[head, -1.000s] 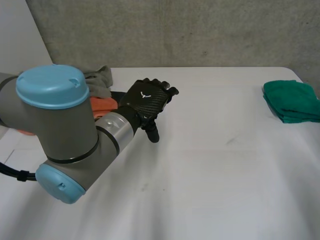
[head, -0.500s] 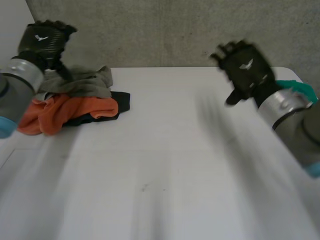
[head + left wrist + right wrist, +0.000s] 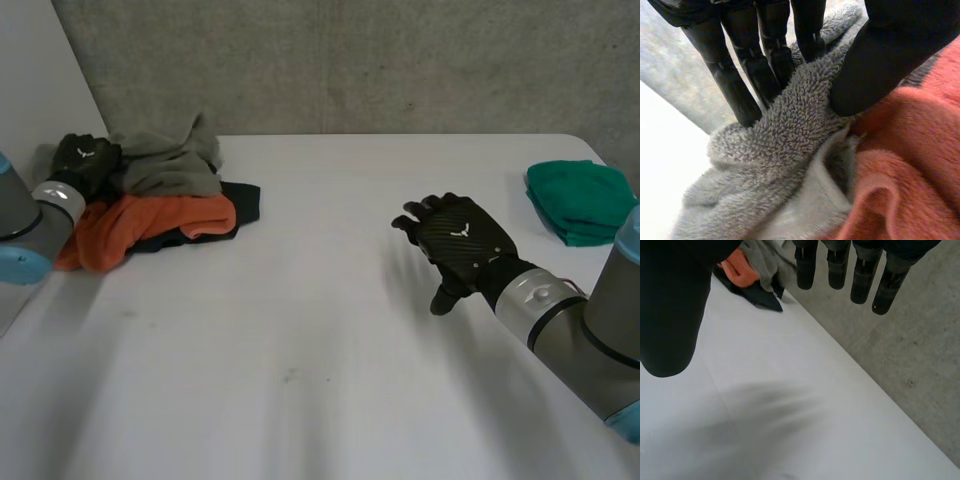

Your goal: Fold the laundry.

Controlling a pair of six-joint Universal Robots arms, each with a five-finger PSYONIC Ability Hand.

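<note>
A laundry pile lies at the table's far left: a grey towel [image 3: 165, 155] on top, an orange towel [image 3: 150, 222] under it, a black cloth [image 3: 242, 203] at the bottom. My left hand [image 3: 85, 160] is at the pile's left side. In the left wrist view its fingers [image 3: 732, 80] and thumb pinch a raised fold of the grey towel [image 3: 780, 135], with the orange towel [image 3: 910, 165] beside it. My right hand [image 3: 462, 243] hovers over bare table right of centre, its fingers [image 3: 837, 265] straight and holding nothing. The pile [image 3: 760, 260] lies beyond its fingertips.
A folded green towel [image 3: 582, 200] sits at the table's far right edge. The white table [image 3: 320, 350] stretches bare between pile and green towel. A grey wall stands behind the table's back edge.
My left hand dropped from above the pile onto it and closed on the grey towel. My right hand came down and inward from the back right to just above the table.
</note>
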